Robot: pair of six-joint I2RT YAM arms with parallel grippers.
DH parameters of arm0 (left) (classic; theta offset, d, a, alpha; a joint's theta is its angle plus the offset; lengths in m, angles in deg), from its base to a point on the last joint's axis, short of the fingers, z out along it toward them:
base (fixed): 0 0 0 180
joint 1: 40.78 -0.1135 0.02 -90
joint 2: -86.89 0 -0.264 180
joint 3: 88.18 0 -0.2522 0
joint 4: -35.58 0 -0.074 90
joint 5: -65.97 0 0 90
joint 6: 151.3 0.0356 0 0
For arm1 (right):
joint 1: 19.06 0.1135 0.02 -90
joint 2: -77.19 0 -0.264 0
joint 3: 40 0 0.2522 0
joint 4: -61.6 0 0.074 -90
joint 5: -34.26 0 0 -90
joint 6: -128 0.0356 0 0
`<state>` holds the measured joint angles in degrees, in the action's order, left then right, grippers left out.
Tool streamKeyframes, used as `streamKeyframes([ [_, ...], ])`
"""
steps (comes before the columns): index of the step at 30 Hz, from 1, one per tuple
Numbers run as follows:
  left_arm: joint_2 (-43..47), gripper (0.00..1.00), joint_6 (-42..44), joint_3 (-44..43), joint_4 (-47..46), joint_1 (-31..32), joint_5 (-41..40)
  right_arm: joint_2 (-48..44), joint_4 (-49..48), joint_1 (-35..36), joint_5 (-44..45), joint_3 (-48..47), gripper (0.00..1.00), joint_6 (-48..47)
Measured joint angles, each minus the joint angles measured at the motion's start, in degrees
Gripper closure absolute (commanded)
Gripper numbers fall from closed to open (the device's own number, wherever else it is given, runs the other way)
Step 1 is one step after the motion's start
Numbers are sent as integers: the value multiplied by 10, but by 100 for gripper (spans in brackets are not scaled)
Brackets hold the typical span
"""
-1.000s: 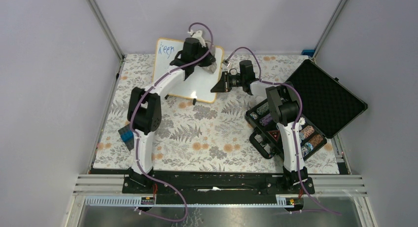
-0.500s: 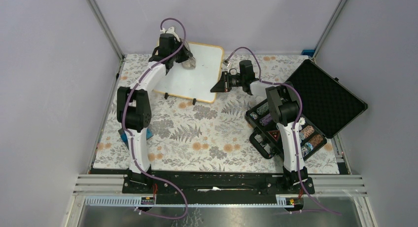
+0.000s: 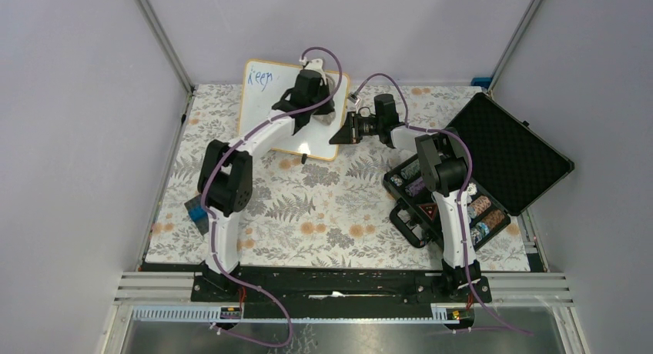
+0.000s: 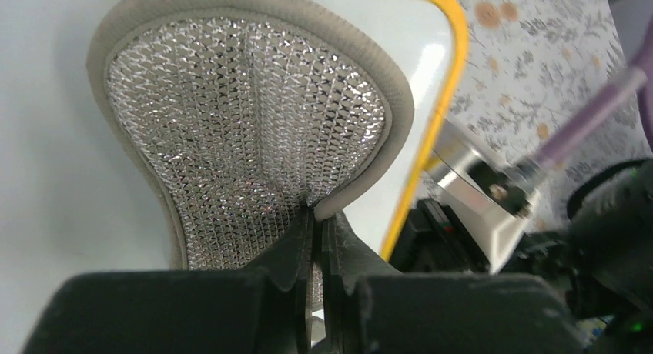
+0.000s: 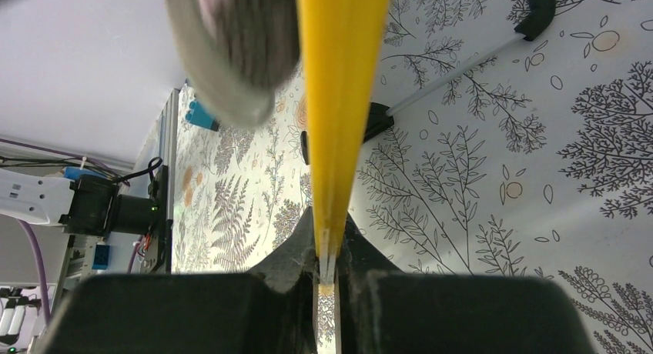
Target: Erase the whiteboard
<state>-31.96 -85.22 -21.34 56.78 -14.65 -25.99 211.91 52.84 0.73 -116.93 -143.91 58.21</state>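
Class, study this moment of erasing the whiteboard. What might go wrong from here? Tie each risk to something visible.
The right gripper clamps only the thin yellow frame of the whiteboard; wiping pressure may twist the board loose.
The left gripper pinches the mesh pad by its narrow end, so the pad may fold or slip out.
The blue writing sits at the far left corner, away from the pad, and may be missed.

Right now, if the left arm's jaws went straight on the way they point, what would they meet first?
Probably the whiteboard. The left jaws are shut on a silver mesh pad apparently against its white face; how steeply they point is unclear.
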Motion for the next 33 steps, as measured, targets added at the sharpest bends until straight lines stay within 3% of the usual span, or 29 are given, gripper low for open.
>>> streamKeyframes([
  [8,0,100,2,5,2,19,1,0,0,0,0,0,100,-2],
  [17,8,100,2,18,-4,-10,32,0,-2,0,1,0,100,-3],
  [25,17,100,-39,25,-1,-128,89,0,-2,1,1,0,100,0],
  [33,17,100,-78,36,3,-222,71,-3,0,3,1,0,100,-3],
])
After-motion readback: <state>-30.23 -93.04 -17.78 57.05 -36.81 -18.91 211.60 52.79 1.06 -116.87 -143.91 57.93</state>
